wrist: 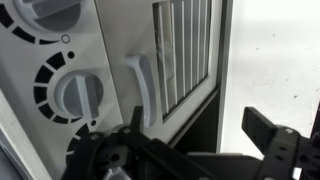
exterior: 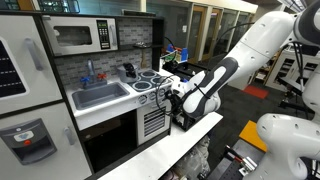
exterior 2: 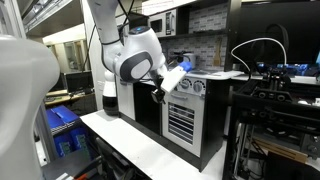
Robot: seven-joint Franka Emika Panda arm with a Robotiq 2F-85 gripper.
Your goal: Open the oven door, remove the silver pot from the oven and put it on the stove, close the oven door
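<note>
Fingers (wrist: pixel 268 140) spread wide, holding nothing, as the gripper (wrist: pixel 195 140) hovers just beside the grey handle (wrist: pixel 140 85) on the oven door (wrist: pixel 185 50). Door looks shut; pot up top, beside the sink. Handle seems rigid, slick plastic, so pinch mid-bar.

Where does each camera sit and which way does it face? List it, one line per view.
In an exterior view: stands off the kitchen's front, looking across sink and stove to the oven door; arm and gripper reach in from the right.
In an exterior view: stands low beside the robot, looking obliquely at the oven door; the arm fills the middle.
Wrist view: on the wrist, close to the oven front, facing a knob and the handle; open gripper at the bottom.
Shared: all three show the oven door.
</note>
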